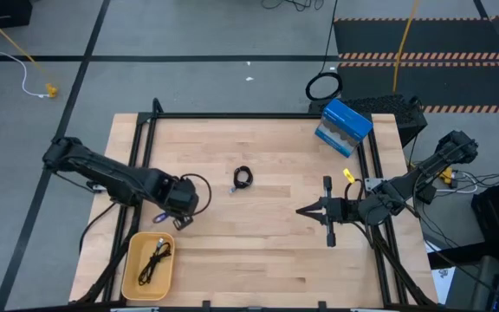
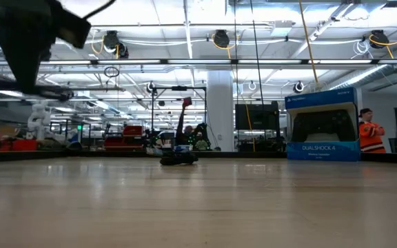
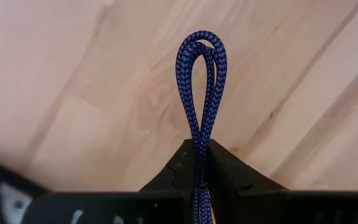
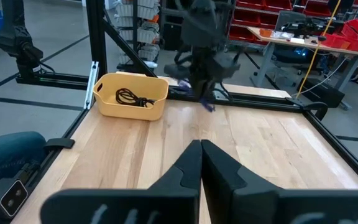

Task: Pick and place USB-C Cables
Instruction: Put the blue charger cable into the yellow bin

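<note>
The left gripper (image 1: 170,215) hangs above the table (image 1: 267,251), just past the far right corner of the yellow bin (image 1: 131,276) at the table's near left. Its fingers are pressed together on the purple cable (image 3: 201,87), which sticks out between the tips as a narrow doubled loop; the other end dangles below the gripper and shows as a small purple tail in the overhead view. One black cable (image 1: 156,256) already lies loose inside the bin. The second black cable (image 1: 243,178), a tight coil, sits alone on the bare wood near the table's middle, well apart from both arms.

The step in hand looks like carrying the purple cable over the bin and letting it go. To do it well, the gripper should move toward the near left until it is over the bin's open middle, not its rim, with enough height that the hanging tail clears the wall instead of catching on it. Then lower a little before opening, so the springy loop drops in rather than flopping over the edge.

The right gripper (image 1: 304,210) waits high over the right half of the table, fingers closed with nothing between them.
</note>
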You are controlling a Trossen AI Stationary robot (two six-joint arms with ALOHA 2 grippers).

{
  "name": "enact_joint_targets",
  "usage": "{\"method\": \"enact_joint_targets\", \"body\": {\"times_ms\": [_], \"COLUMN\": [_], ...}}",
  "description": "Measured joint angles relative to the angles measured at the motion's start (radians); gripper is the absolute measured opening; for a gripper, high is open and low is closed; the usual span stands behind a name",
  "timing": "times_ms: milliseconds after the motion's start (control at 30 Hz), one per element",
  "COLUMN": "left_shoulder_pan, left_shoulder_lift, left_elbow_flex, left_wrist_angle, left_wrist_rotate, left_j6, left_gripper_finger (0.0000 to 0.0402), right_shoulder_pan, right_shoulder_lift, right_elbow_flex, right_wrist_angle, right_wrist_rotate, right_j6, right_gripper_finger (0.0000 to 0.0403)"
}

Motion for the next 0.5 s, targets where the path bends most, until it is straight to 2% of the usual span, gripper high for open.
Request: {"method": "enact_joint_targets", "body": {"times_ms": [500], "left_shoulder_pan": [-0.052], "left_shoulder_lift": [0.000], "left_elbow_flex": [0.324], "left_wrist_angle": [-0.310], "left_wrist_rotate": [-0.028], "left_j6": [0.036], "left_gripper_finger": [0.0022], "right_shoulder_pan": [0.000], "right_shoulder_lift": [0.000], "right_elbow_flex": [0.000], "right_wrist_angle": [0.000], "right_wrist_rotate": [0.000], "right_j6": [0.000], "right_gripper_finger": [0.0000]}}
